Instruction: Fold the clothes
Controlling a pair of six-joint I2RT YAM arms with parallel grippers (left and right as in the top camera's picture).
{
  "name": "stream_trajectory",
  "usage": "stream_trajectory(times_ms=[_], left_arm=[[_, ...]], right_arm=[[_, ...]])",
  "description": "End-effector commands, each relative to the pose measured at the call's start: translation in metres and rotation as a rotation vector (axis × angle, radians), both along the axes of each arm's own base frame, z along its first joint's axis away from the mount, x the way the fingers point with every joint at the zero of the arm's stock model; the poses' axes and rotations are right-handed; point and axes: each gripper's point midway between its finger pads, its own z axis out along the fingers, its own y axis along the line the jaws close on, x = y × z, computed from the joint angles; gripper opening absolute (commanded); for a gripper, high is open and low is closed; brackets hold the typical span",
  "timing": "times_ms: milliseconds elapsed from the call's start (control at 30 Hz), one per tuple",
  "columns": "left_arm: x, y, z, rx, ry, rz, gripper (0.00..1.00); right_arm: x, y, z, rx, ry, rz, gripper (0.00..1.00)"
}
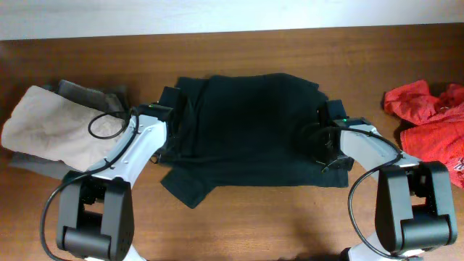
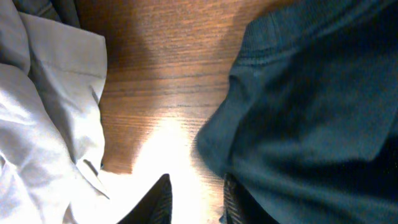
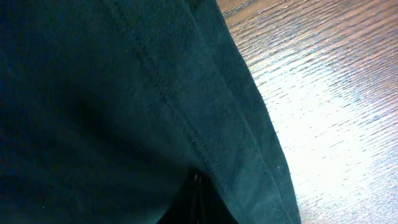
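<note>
Your right claw (image 3: pixel 196 190) rests shut on the dark garment (image 1: pixel 254 130) just inside its hem, while your left claw (image 2: pixel 196 186) stands narrowly parted over the table (image 2: pixel 168 74) beside its other edge.

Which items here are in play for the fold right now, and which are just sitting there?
In play: dark garment, left end effector, right end effector.
Idle: beige and grey pile, red garment; probably queued for later.
</note>
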Motion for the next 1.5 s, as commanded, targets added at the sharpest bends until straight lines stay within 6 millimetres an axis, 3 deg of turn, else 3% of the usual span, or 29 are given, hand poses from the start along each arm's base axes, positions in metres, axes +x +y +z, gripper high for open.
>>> stream_trajectory(times_ms=[0, 100, 133, 233, 267, 300, 500, 633, 767, 833, 900, 1000, 1300, 1467], left_arm=[[0.001, 0.003, 0.008, 0.005, -0.022, 0.021, 0.31], [0.005, 0.002, 0.009, -0.002, -0.042, 0.025, 0.31], [0.016, -0.005, 0.011, -0.032, -0.089, 0.019, 0.31], [0.042, -0.042, 0.012, -0.199, -0.166, -0.104, 0.35], [0.061, -0.063, 0.016, -0.276, -0.229, -0.2, 0.41], [0.072, -0.068, 0.018, -0.294, -0.272, -0.213, 0.45], [0.108, -0.08, 0.007, -0.323, -0.38, -0.228, 0.5], [0.118, -0.087, -0.019, -0.344, -0.376, -0.235, 0.5], [0.12, -0.087, -0.03, -0.343, -0.37, -0.235, 0.49], [0.121, -0.087, -0.032, -0.341, -0.368, -0.234, 0.41], [0.122, -0.083, -0.032, -0.319, -0.373, -0.227, 0.21], [0.12, -0.074, -0.033, -0.268, -0.364, -0.232, 0.01], [0.103, -0.006, -0.028, 0.086, -0.319, -0.079, 0.0], [0.102, 0.006, -0.021, 0.091, -0.332, -0.022, 0.0]], right_arm=[[-0.007, 0.002, -0.002, 0.023, 0.016, -0.008, 0.04], [-0.008, 0.002, -0.002, 0.023, 0.019, -0.008, 0.04], [-0.008, 0.002, -0.002, 0.023, 0.019, -0.008, 0.04], [-0.007, 0.002, -0.002, 0.023, 0.016, -0.008, 0.04], [-0.006, 0.002, -0.002, 0.024, 0.014, -0.008, 0.04], [-0.007, 0.002, -0.002, 0.024, 0.015, -0.009, 0.04], [-0.008, 0.002, -0.002, 0.023, 0.019, -0.008, 0.04], [-0.008, 0.002, -0.002, 0.023, 0.018, -0.008, 0.04], [-0.008, 0.002, -0.002, 0.023, 0.018, -0.008, 0.04], [-0.008, 0.002, -0.002, 0.024, 0.019, -0.008, 0.04], [-0.008, 0.002, -0.002, 0.023, 0.019, -0.008, 0.04], [-0.008, 0.002, -0.002, 0.023, 0.019, -0.008, 0.04], [-0.008, 0.002, -0.002, 0.023, 0.019, -0.008, 0.04], [-0.008, 0.002, -0.002, 0.023, 0.019, -0.008, 0.04]])
